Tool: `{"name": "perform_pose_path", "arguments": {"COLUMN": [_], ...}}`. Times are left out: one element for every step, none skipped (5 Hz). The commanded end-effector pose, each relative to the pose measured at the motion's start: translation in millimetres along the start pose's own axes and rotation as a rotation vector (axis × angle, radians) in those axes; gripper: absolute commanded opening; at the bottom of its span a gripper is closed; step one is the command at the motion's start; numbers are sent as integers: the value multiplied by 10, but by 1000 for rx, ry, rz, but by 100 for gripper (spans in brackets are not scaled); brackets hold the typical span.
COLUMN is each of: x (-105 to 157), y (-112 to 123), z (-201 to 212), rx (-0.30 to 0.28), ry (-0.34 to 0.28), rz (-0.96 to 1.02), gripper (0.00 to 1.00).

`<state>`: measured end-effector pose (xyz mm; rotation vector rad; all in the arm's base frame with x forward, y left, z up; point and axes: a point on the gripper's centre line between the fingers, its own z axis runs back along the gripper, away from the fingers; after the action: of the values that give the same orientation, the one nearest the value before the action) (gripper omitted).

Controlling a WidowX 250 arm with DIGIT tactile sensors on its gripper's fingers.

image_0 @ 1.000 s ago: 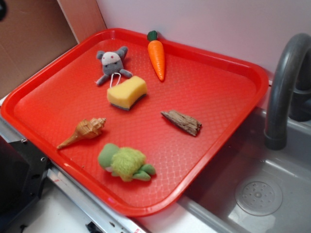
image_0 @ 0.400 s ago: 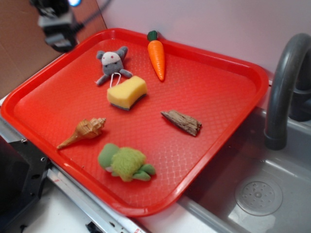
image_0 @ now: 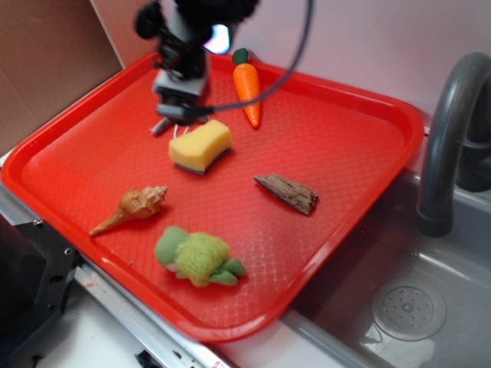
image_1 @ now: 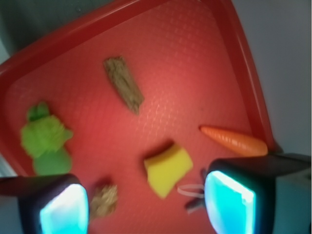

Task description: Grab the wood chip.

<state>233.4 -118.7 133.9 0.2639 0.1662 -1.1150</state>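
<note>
The wood chip (image_0: pixel 287 193) is a flat dark brown piece with jagged ends, lying on the red tray (image_0: pixel 353 130) right of centre. In the wrist view the wood chip (image_1: pixel 124 84) lies at upper middle. My gripper (image_0: pixel 182 113) hangs above the tray's back left, over the grey mouse toy, well away from the chip. Its jaws stand wide apart and hold nothing. In the wrist view the gripper (image_1: pixel 146 207) shows two glowing pads (image_1: pixel 228 204) at the bottom corners.
On the tray lie a yellow sponge (image_0: pixel 200 145), a toy carrot (image_0: pixel 247 88), a tan seashell (image_0: pixel 132 207) and a green plush turtle (image_0: pixel 198 257). A grey sink (image_0: pixel 406 307) with a dark faucet (image_0: pixel 449 130) sits to the right.
My gripper came in from the upper left and moved right and down, now covering the grey mouse toy. The objects on the tray have not moved.
</note>
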Motion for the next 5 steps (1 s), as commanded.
{"name": "perform_pose_path", "arguments": {"x": [305,368,404,406,460], "y": [-33,-61,-149,-175,-182], "z": [-385,-572,-748,-859,-960], "rx": [35,46,39,53,59], "ry": [39,74,100,122,126], "rz": [-130,-145,-178,-205,-226], "gripper": [100,100,100,100,100]}}
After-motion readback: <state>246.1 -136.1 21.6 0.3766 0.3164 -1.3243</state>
